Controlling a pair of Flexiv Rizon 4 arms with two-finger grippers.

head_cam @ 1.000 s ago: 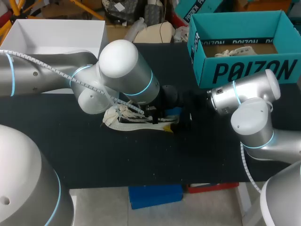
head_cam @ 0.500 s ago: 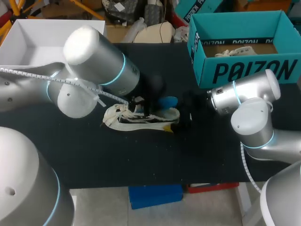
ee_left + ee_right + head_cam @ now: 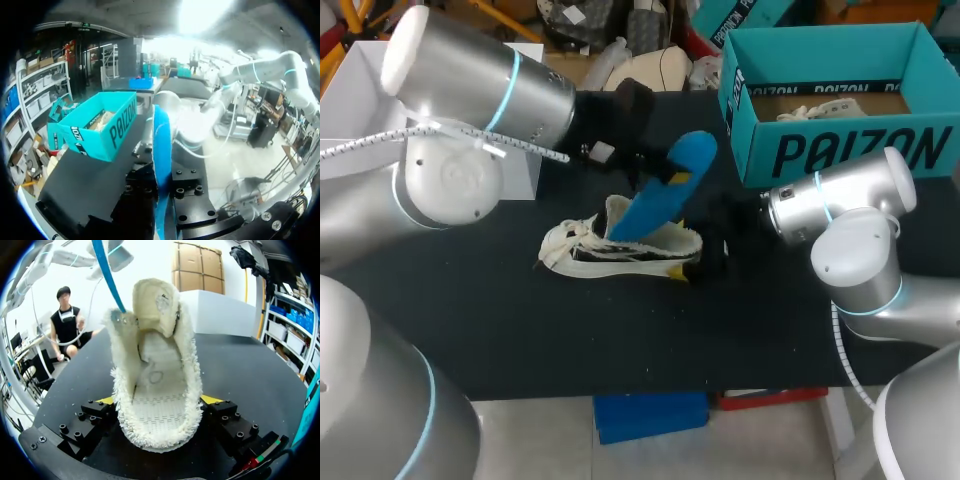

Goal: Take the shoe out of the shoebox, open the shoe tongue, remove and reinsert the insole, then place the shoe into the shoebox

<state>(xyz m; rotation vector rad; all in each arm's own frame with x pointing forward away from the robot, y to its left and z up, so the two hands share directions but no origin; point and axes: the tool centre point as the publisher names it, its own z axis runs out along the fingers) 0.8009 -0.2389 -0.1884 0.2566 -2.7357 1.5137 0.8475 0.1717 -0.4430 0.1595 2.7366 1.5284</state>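
A white shoe with black trim lies on its sole in the middle of the black table. My left gripper hangs above it, shut on a blue insole that slants up out of the shoe's opening. In the left wrist view the insole stands on edge between the fingers of the left gripper. My right gripper is at the heel. In the right wrist view its yellow-tipped fingers press the fuzzy shoe from both sides, and the insole rises ahead.
The teal shoebox stands open at the back right, with another white shoe inside; it also shows in the left wrist view. A white open box sits at the back left, behind my left arm.
My left arm has risen and swung back to the left, drawing the blue insole up out of the shoe. The right arm and the shoe have stayed put.
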